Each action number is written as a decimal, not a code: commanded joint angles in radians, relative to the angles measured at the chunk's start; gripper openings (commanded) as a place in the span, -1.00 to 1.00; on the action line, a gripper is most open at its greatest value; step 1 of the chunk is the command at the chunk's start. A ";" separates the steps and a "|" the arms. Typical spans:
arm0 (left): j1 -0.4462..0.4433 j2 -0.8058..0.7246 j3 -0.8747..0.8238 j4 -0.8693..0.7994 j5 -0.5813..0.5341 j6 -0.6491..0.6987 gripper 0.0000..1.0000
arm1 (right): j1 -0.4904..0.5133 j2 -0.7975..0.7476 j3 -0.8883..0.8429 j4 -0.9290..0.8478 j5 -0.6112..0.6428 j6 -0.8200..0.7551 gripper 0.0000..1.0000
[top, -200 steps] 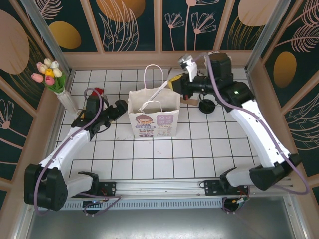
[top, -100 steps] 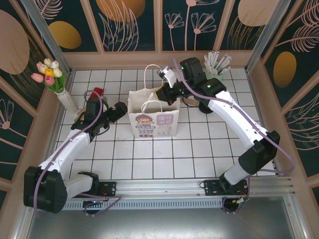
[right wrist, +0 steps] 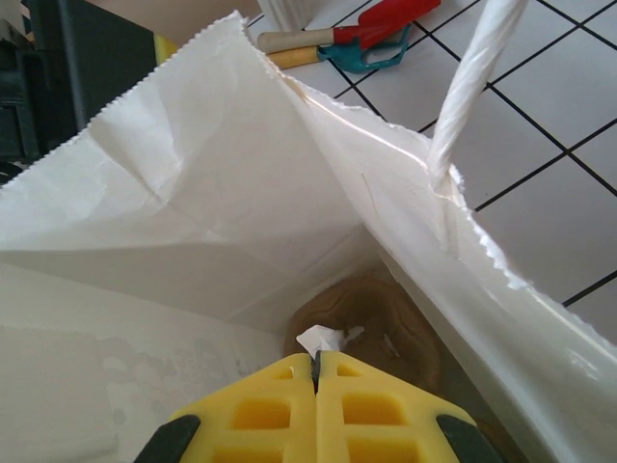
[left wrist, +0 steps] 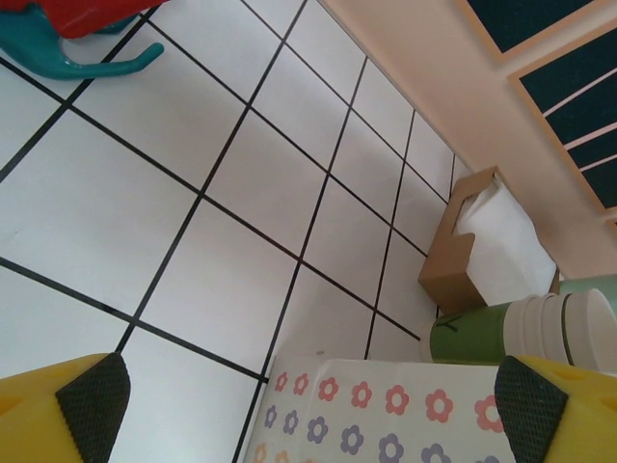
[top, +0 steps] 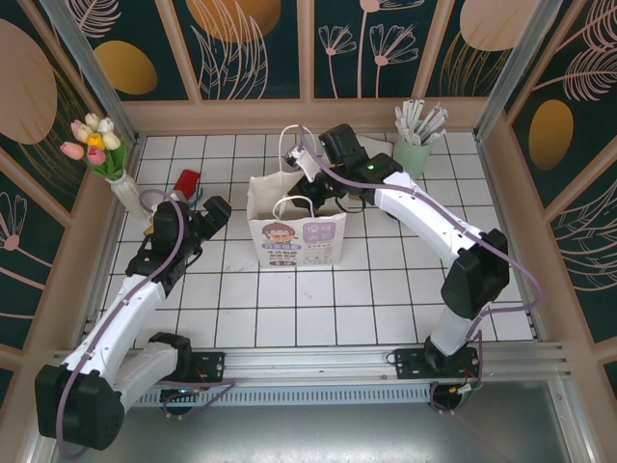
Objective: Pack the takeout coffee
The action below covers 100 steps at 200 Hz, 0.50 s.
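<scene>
White tiled table, dark floral walls. Left gripper: jaws wide, holding nothing, just beside the white paper bag. The bag's print is too small to read. Right gripper: jaws closed tight, pointing into the bag's mouth. Takeout coffee: green cup, white rim, on the table behind the bag, towards the far edge.

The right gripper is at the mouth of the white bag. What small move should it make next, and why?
Probably open the right gripper slightly. It is shut, its tips are within the white paper bag, and a small white piece seems pinched at them, above a brown thing on the bag's bottom. Opening should drop it inside.
</scene>
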 commanded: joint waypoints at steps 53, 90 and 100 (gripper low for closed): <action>0.001 0.129 0.049 -0.006 0.079 -0.068 0.97 | 0.014 0.050 0.069 -0.089 0.058 -0.055 -0.91; 0.001 0.147 0.059 -0.007 0.076 -0.081 0.97 | 0.016 0.095 0.130 -0.206 0.093 -0.100 -0.85; 0.002 0.149 0.062 -0.009 0.077 -0.082 0.97 | 0.018 0.103 0.144 -0.222 0.108 -0.103 -0.84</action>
